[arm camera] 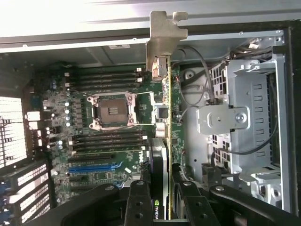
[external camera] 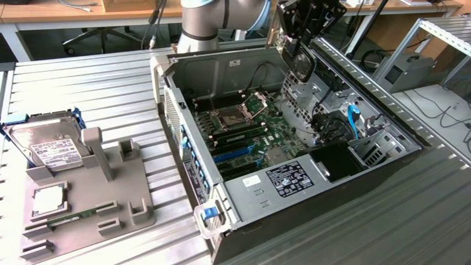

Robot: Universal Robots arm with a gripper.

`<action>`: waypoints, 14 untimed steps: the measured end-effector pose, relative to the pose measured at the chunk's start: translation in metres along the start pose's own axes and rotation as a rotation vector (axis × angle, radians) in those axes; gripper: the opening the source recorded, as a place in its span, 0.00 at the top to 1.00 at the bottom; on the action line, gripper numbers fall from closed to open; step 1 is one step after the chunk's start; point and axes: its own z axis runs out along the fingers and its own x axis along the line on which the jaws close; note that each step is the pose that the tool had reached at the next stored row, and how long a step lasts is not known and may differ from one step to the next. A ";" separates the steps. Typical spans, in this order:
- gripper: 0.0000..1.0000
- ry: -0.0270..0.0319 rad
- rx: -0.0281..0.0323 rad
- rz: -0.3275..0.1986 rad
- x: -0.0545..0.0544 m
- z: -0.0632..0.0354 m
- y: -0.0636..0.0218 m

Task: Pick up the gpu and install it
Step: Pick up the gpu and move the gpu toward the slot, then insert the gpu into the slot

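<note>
Since the card has to meet a slot edge-first, the gripper (arm camera: pixel 162 200) holds the gpu (arm camera: pixel 162 117) on edge. Its jaws are partly closed on the two faces, and the bracket (arm camera: pixel 163 42) points toward the case (external camera: pixel 243 199) wall. The gpu hangs over the motherboard (arm camera: pixel 108 155) beside the bare socket (arm camera: pixel 113 110), apparently not yet seated. There is one gpu and one case. On the worktop (external camera: pixel 88 83), at the exterior view's left, stands one holder (external camera: pixel 125 187) with one hard drive (external camera: pixel 48 146) and one RAM stick (external camera: pixel 74 216).
</note>
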 end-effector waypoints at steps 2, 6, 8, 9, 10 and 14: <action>0.73 0.0001 -0.0001 0.000 -0.006 0.0002 0.0006; 0.73 0.0000 -0.0001 0.000 -0.008 0.0003 0.0010; 0.73 0.0000 -0.0001 0.000 -0.008 0.0003 0.0010; 0.73 0.0000 0.0000 0.000 -0.008 0.0003 0.0010; 0.73 0.0000 0.0000 0.000 -0.008 0.0003 0.0010; 0.73 0.0000 0.0000 0.000 -0.008 0.0003 0.0010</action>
